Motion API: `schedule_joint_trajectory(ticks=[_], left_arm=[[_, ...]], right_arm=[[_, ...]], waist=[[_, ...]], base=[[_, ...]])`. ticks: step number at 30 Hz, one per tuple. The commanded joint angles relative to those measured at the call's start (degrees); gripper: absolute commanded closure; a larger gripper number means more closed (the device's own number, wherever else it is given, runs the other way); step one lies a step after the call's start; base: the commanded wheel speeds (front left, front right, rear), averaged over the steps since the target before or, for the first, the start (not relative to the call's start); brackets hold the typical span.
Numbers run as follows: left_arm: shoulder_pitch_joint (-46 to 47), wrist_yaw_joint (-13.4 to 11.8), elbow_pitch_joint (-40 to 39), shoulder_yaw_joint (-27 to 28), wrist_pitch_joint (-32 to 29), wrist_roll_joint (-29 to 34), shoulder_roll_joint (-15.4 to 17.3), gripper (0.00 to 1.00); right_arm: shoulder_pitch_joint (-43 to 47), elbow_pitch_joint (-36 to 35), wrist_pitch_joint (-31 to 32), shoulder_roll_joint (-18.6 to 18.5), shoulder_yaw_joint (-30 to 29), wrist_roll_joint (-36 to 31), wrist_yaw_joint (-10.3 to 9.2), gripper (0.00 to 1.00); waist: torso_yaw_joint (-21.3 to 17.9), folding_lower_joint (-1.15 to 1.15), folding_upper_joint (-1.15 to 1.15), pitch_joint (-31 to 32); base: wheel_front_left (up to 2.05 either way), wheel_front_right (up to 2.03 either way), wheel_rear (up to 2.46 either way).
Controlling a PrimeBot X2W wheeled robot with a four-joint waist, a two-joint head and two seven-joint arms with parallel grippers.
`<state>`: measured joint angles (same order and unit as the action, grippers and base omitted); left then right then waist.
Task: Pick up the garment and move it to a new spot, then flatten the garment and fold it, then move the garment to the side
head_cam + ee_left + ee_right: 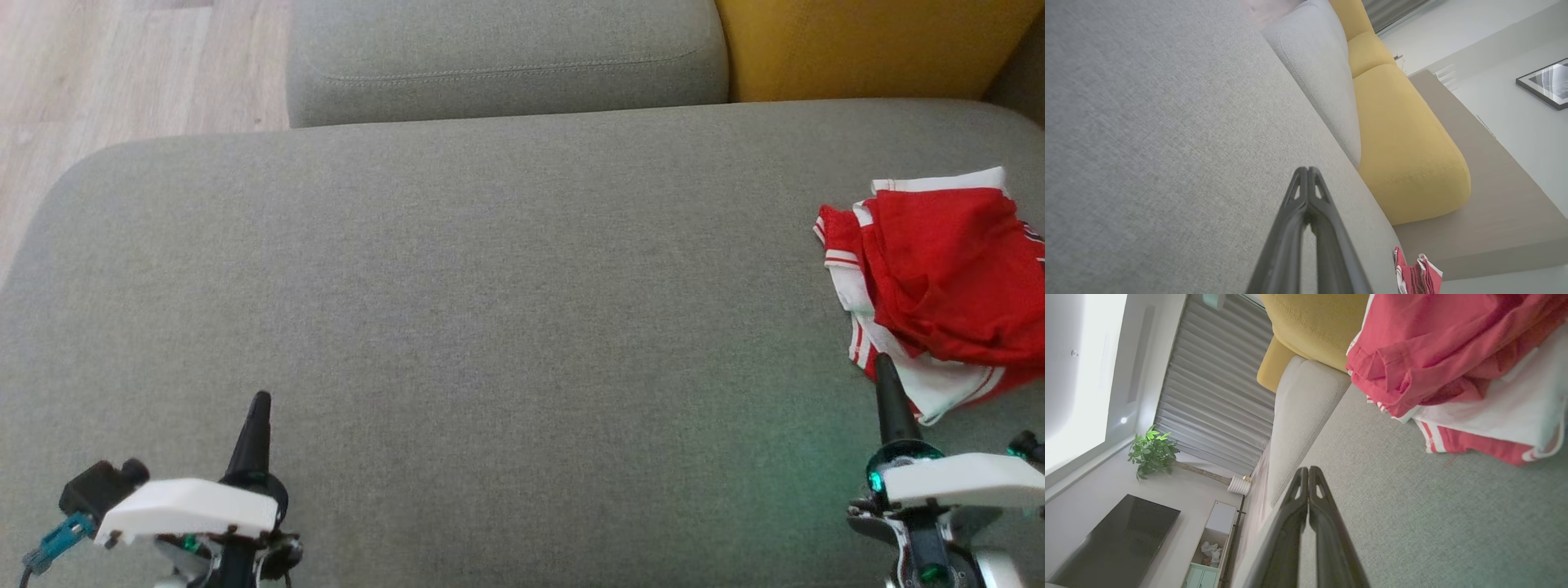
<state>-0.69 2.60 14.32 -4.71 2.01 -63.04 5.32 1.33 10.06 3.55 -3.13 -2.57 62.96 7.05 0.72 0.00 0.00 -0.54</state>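
Sofa cushion [490, 286], grey, carries a crumpled red-and-white garment [947, 278] at its right edge. Clenched and empty, the left hand [260, 398] and right hand [882, 359] hover above it.

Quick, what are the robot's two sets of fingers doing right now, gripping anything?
Left gripper: shut, holding nothing.
Right gripper: shut, holding nothing; the garment lies just ahead of it.

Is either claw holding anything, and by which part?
Nothing is held. Left claw and right claw are both shut, empty; the garment lies crumpled on the sofa, apart from them.
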Motion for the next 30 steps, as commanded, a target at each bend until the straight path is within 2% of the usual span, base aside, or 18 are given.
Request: schedule_joint_trajectory(ticks=[1, 30], left_arm=[[3.3, 0.6, -1.6, 1.9, -0.3, -1.7, 0.2, 1.0], [5.6, 3.4, -0.8, 7.1, -4.9, -20.2, -0.9, 1.0]], right_arm=[[-3.2, -1.5, 0.2, -1.2, 0.4, 1.9, 0.3, 1.0], [-5.9, 2.0, 0.9, -1.2, -1.1, 20.6, 0.39, 1.0]], waist=[[0.0, 0.0, 0.0, 0.0], [-0.5, 0.0, 0.0, 0.2]], base=[[0.0, 0.0, 0.0], [0.0, 0.0, 0.0]])
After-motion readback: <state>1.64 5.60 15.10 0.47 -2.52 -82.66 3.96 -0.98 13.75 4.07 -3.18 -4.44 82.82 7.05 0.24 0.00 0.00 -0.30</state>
